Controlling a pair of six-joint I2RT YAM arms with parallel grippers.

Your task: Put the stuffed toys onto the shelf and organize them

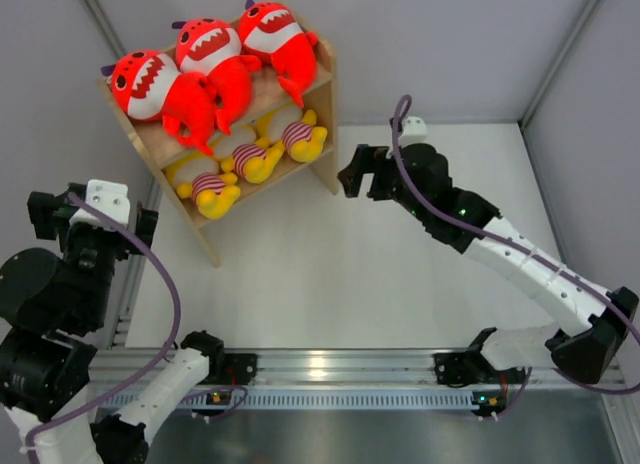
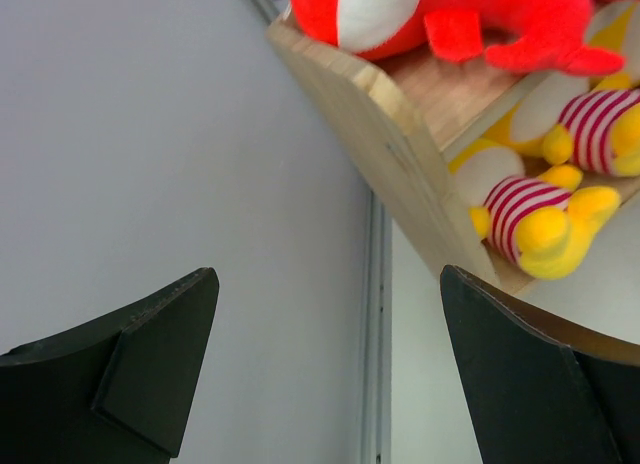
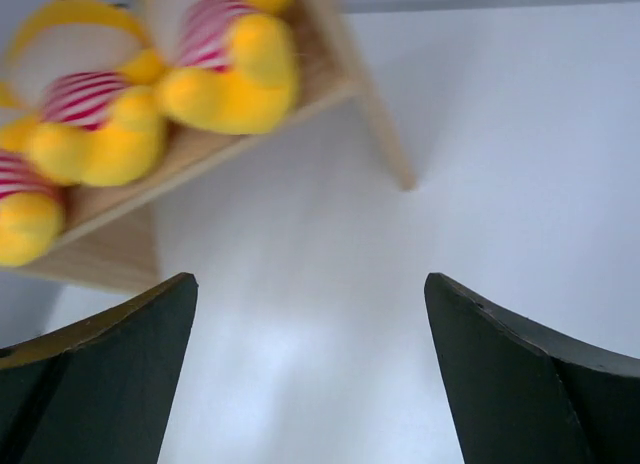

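Findings, largest item first.

1. White desk (image 1: pixel 420 274): it carries the shelf and nothing loose that the views show.

2. Light-wood two-tier shelf (image 1: pixel 327 124): it stands upright at the far left corner of the desk, open front turned toward the near right. It is rigid with solid side panels. In my judgement it will shift if knocked, so it should not be leaned on.

3. Red plush sharks with white toothy mouths (image 1: pixel 210 56): three lie side by side on the upper tier, touching one another, tails hanging over the front edge. I judge them light, soft and compressible. A pinch across the body behind the mouth should hold, whereas a fin or tail would stretch and slip.

4. Yellow plush dolls with red-and-white striped middles (image 1: pixel 250 156): three lie in a row on the lower tier, feet toward the front. They would handle the same, and the striped middle is the narrowest and best place to grip. The right wrist view is blurred, so whether the right-hand doll overhangs its tier cannot be settled.

5. Left gripper (image 2: pixel 328 279): it sits near the left edge of the desk, just beside the shelf's left panel, jaws spread wide with nothing between them and touching nothing.

6. Right gripper (image 3: pixel 310 284): it hovers above the desk, just right of the shelf, jaws likewise parted wide and empty.

Judgement: all six toys appear shelved and sorted by kind.
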